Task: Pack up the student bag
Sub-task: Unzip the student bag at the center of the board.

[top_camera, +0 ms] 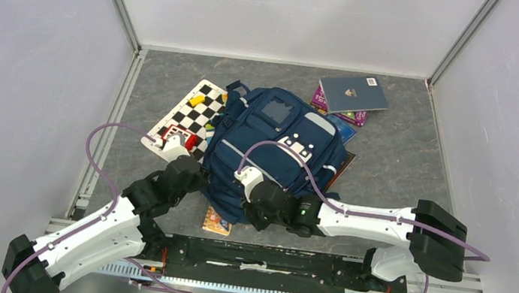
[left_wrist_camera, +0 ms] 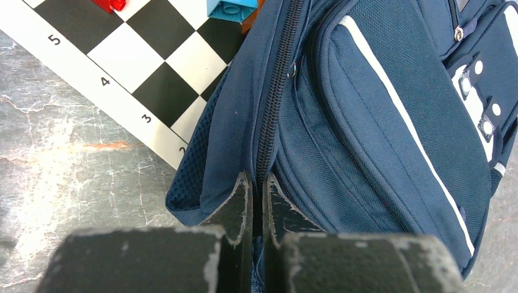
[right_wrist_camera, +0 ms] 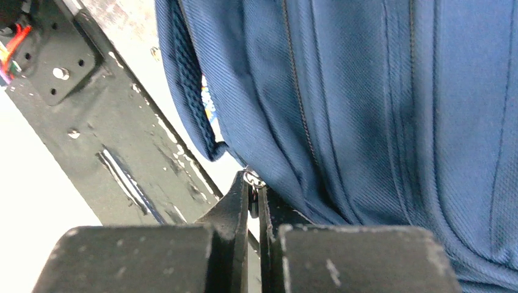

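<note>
The student bag (top_camera: 273,137) is a navy-blue backpack lying front-up in the middle of the table. My left gripper (top_camera: 201,177) is at its near left side. In the left wrist view this gripper (left_wrist_camera: 256,178) is shut on the bag's fabric right at the main zip (left_wrist_camera: 275,104), with blue cloth pinched between the fingers. My right gripper (top_camera: 254,210) is at the bag's near bottom edge. In the right wrist view it (right_wrist_camera: 253,178) is shut on a small metal zip pull (right_wrist_camera: 252,179) that hangs from the blue bag (right_wrist_camera: 366,110).
A chessboard (top_camera: 193,111) with several coloured blocks lies partly under the bag's left side. Books (top_camera: 354,94) are stacked at the back right, and another book (top_camera: 217,222) pokes out from under the bag's near edge. The black mounting rail (top_camera: 264,261) runs along the front, and walls enclose the table.
</note>
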